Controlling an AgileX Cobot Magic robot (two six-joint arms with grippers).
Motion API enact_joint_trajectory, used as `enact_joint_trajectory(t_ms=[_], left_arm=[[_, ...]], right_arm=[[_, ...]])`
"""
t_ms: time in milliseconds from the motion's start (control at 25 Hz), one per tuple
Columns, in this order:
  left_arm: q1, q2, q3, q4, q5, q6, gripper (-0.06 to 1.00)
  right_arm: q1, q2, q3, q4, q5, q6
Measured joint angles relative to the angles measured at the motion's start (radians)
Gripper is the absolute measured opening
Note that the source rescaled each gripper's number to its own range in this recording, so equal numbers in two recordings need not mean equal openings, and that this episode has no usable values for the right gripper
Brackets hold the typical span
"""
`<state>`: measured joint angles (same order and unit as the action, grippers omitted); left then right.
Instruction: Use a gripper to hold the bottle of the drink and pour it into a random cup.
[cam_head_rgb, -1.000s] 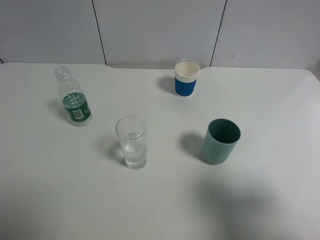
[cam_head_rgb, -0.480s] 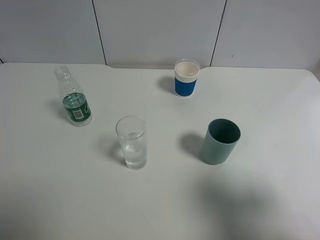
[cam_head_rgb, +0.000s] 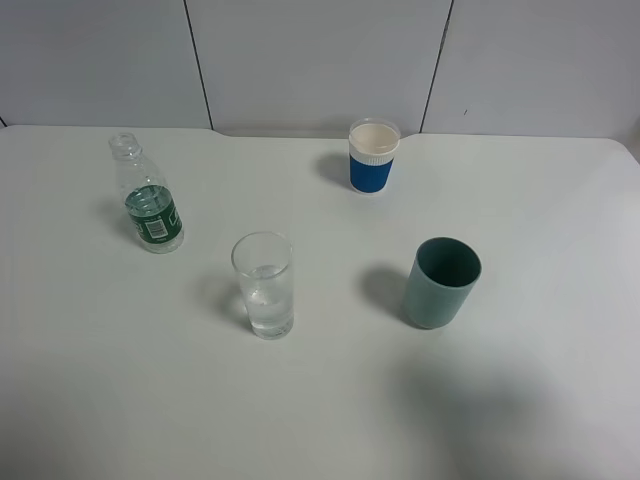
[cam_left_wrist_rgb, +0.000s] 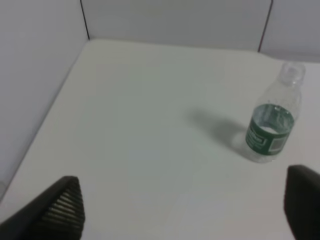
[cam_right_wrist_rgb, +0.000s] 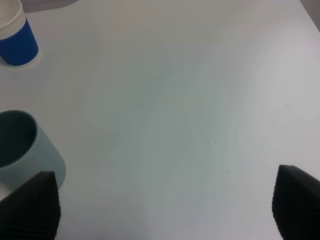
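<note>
The bottle of the drink stands upright and uncapped near the far left corner of the white table, a little clear liquid inside at the level of its green-and-white label. The clear glass stands toward the middle of the table, nearer the front edge than the bottle and well apart from it. A blue cup with a white rim sits close to the far edge; a teal cup stands nearer the right edge. The left gripper hangs with jaws spread wide, holding nothing, the bottle ahead of it. The right gripper is likewise spread and empty, beside the teal cup.
</note>
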<state>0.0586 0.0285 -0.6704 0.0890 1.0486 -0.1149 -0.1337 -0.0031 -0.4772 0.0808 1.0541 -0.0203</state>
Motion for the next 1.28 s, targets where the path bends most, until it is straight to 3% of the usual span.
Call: enact_joint_trajectory(t_ms=[720,1280], left_arm=[[0.0,-0.033,0.161,-0.009,0.009,-0.015,0.6],[0.0,-0.033,0.163,-0.011,0.009,-0.015,0.6]], right_arm=[[0.0,0.0,0.0,0.0,0.0,0.0],[0.0,0.0,0.0,0.0,0.0,0.0]])
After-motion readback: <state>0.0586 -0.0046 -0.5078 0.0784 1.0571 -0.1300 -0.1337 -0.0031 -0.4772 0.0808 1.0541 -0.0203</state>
